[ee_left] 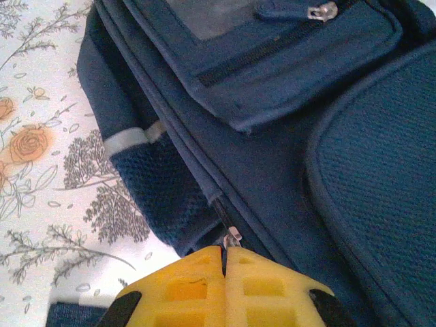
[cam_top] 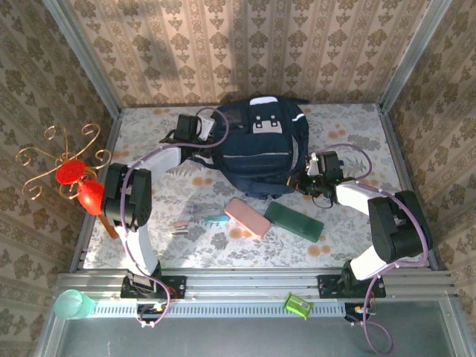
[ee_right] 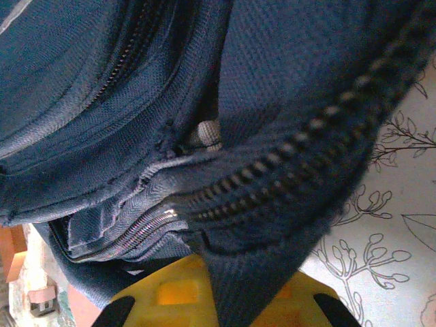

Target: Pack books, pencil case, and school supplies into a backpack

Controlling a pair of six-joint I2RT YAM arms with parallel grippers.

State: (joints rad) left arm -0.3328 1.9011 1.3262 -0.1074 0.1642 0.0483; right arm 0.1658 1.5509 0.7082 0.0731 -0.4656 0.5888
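Two tools are at the backpack (cam_top: 253, 152), which lies by the middle of the tabletop's far edge. The left tool (ee_left: 223, 255) has its pads together with a zip pull (ee_left: 232, 238) at their tips; whether the pull is actually pinched cannot be told. The right tool (ee_right: 225, 283) is clamped on a fold of backpack fabric beside a zip track. Judgement: the step is opening the bag. The right should hold the cloth taut while the left draws along the zip line, not across it. The pencil case (cam_top: 247, 217), a dark book (cam_top: 294, 221) and loose supplies (cam_top: 212, 218) lie toward the near edge. The tabletop (cam_top: 357, 134) carries a floral cloth that may ruck under drag. Wallpapered walls (cam_top: 245, 52) close three sides.
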